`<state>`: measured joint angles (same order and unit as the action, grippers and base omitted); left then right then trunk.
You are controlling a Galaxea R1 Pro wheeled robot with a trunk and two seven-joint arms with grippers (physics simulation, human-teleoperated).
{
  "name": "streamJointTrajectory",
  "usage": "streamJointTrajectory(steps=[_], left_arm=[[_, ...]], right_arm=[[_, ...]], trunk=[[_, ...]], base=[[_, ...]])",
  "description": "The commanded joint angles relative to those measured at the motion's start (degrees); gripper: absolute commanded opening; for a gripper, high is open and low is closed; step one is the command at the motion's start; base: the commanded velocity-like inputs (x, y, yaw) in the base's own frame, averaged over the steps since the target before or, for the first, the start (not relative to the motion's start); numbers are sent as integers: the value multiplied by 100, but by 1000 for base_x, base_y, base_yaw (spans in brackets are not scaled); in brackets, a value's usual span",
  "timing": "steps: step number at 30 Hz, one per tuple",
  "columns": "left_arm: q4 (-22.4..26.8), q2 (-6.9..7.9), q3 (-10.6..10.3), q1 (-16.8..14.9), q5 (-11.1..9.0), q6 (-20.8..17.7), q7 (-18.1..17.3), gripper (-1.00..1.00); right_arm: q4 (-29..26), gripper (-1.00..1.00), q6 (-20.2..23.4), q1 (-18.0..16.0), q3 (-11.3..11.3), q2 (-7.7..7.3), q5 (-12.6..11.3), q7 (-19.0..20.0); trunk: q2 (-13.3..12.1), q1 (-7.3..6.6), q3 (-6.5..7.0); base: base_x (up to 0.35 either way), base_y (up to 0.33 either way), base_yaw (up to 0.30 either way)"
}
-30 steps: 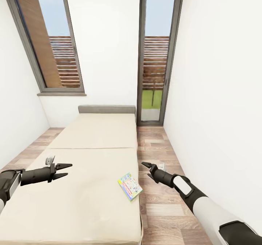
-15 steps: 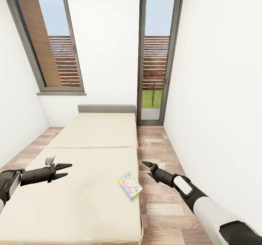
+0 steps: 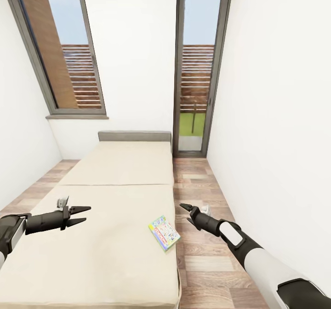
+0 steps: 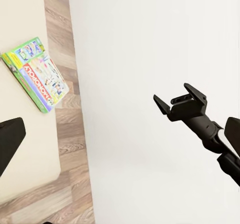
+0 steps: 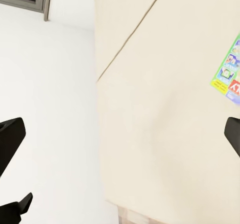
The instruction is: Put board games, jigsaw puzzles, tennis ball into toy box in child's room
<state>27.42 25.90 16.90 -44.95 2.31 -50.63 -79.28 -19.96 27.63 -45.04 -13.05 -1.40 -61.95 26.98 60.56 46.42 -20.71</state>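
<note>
I'm parked at the foot of the bed (image 3: 115,171), both arms empty: left gripper (image 3: 81,212) and right gripper (image 3: 185,210) each with jaws spread. The green-edged board game (image 3: 164,233) lies flat near the mattress's right edge, between the two sets of jaws, nearer the right and below it. Fetch step, I judge; next, bring the right jaws down across a box edge.

The bed (image 3: 119,217) lies wide and bare except for one board game (image 3: 164,233) flat at its right edge, open from above. A strip of wood floor (image 3: 202,254) runs between the bed and the right wall (image 3: 276,139), which closes that side.
</note>
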Motion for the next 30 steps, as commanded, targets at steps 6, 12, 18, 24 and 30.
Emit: streamJointTrajectory(steps=[6, 12, 18, 24, 30], left_arm=[[1, -4, 19, -5, 23, -68, -42, 100], [1, -1, 24, -5, 23, -69, -44, 100], [1, -3, 24, -5, 23, -70, -45, 100], [1, -6, 24, -5, 25, -70, -46, 100], [1, -9, 16, -5, 21, -70, -45, 100]], right_arm=[[1, 100, 9, -5, -22, -8, -28, 10], [1, 100, -1, -5, -22, -4, -28, 10], [5, 100, -6, -5, -22, -6, -30, 10], [9, 100, -11, -5, -16, -9, -36, 10], [9, 100, -12, -5, -14, -10, -37, 10]], trunk=[[247, 133, -115], [488, 265, -223], [728, 396, -330], [969, 528, -438], [1209, 660, -546]], base=[[0, 0, 0], [0, 0, 0], [0, 0, 0], [0, 0, 0], [0, 0, 0]])
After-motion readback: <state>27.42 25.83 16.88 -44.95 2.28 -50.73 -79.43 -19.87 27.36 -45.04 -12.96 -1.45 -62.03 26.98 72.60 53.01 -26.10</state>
